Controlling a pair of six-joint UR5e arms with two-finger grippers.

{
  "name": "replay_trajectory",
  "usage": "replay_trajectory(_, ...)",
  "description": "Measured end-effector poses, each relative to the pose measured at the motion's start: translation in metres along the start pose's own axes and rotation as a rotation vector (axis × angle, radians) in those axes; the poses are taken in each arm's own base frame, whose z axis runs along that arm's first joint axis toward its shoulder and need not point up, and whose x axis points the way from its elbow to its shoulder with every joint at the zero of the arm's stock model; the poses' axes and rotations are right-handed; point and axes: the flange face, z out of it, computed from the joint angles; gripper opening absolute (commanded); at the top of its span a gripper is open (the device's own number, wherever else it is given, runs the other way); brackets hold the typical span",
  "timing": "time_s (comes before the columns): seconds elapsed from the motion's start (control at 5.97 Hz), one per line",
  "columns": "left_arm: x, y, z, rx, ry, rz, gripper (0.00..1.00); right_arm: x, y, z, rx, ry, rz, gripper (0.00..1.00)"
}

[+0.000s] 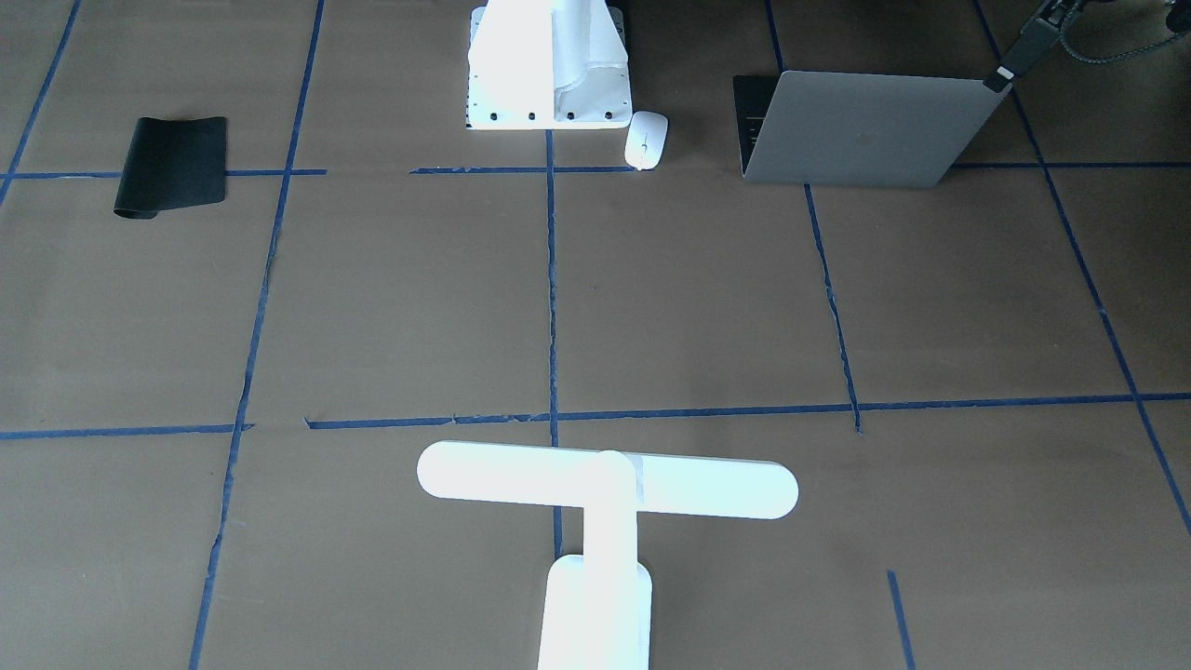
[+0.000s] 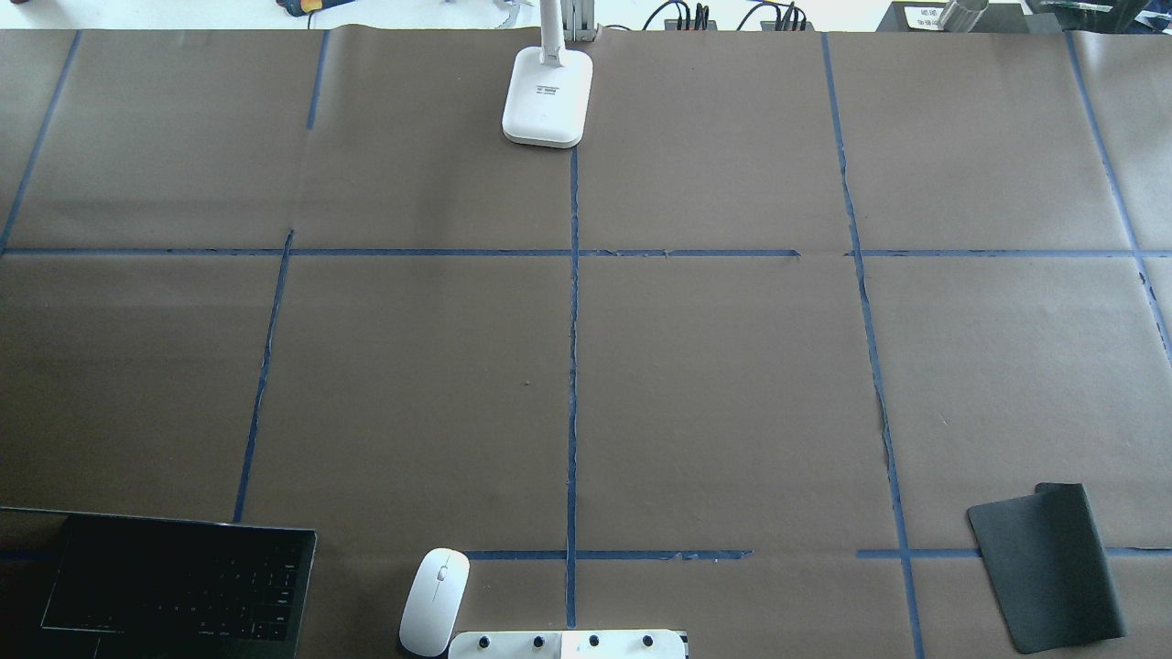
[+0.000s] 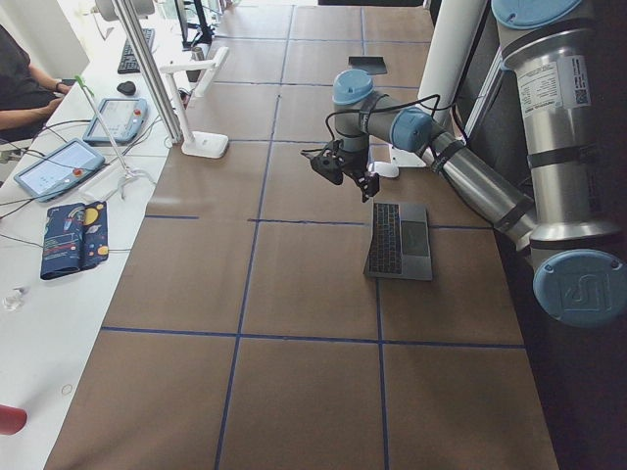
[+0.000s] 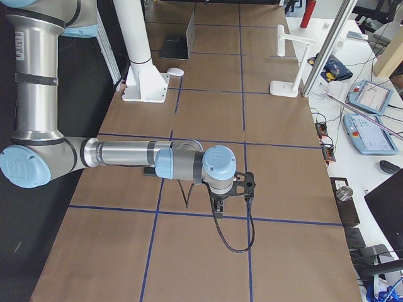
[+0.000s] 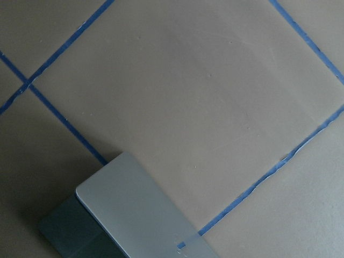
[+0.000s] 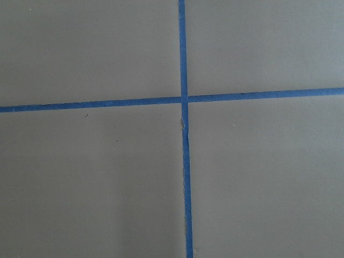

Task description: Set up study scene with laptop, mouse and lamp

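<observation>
The grey laptop point(image 1: 861, 130) stands open at the robot's left near corner, its lid's back towards the front-facing camera; its dark keys show in the overhead view point(image 2: 174, 586). My left gripper point(image 1: 997, 78) is near the lid's top corner and is open, not holding it; it also shows in the exterior left view point(image 3: 368, 188). The white mouse point(image 1: 646, 140) lies beside the pedestal. The white T-shaped lamp point(image 1: 605, 484) stands at the far middle edge. My right gripper point(image 4: 217, 211) hangs over bare table; it is open.
A white boxy pedestal point(image 1: 549, 65) stands at the robot's base. A black mat point(image 1: 172, 166) lies at the robot's right near corner, one edge curled. Brown paper with blue tape lines point(image 2: 572, 366) covers the table.
</observation>
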Motion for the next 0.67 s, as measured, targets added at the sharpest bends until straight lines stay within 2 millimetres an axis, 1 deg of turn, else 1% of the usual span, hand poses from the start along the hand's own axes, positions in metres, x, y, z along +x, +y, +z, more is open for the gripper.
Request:
replay_trajectory(0.33,0.011,0.022,0.018,0.061,-0.003,-0.188,1.00,0.002,0.000,0.001,-0.002,0.002,0.004,1.00)
replay_trajectory(0.67,0.017,0.045,0.041,0.111,-0.018,-0.287,1.00,0.002,0.000,0.002,-0.003,0.003,0.005,1.00)
